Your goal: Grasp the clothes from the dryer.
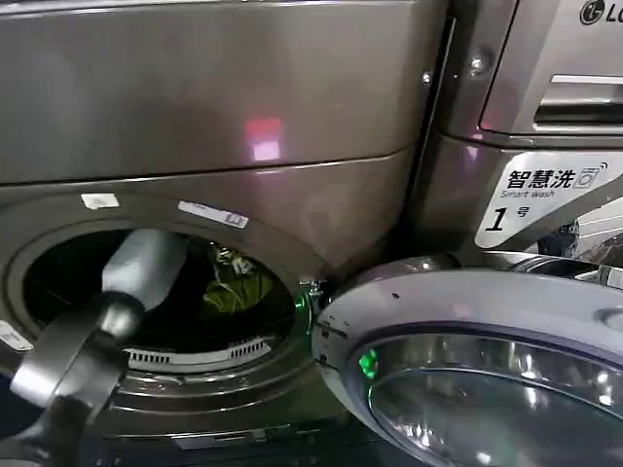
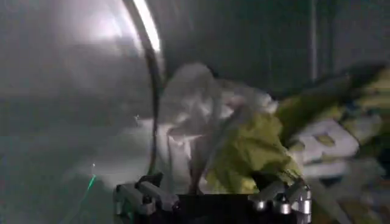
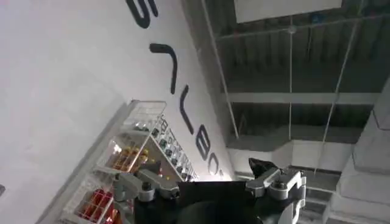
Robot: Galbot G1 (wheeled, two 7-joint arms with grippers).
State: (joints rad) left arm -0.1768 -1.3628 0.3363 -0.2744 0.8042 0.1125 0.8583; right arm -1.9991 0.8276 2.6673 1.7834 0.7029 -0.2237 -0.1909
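The dryer (image 1: 292, 209) is a bronze-grey front loader with its round porthole open. My left arm (image 1: 136, 277) reaches through the porthole into the dark drum. The clothes (image 1: 237, 288) lie inside as a yellow-green heap. In the left wrist view the clothes (image 2: 244, 143) are a bundle of white and yellow-green fabric right in front of my left gripper (image 2: 213, 185). Its fingers stand wide apart on either side of the bundle's near edge, open, not closed on the fabric. My right gripper (image 3: 204, 176) is open and empty, held away from the dryer and pointing up at a wall and ceiling.
The dryer's silver-rimmed glass door (image 1: 467, 379) is swung open to the right and fills the lower right. A neighbouring machine with a white "1" label (image 1: 545, 195) stands behind it. The drum's ribbed wall (image 2: 73, 109) curves close beside the bundle.
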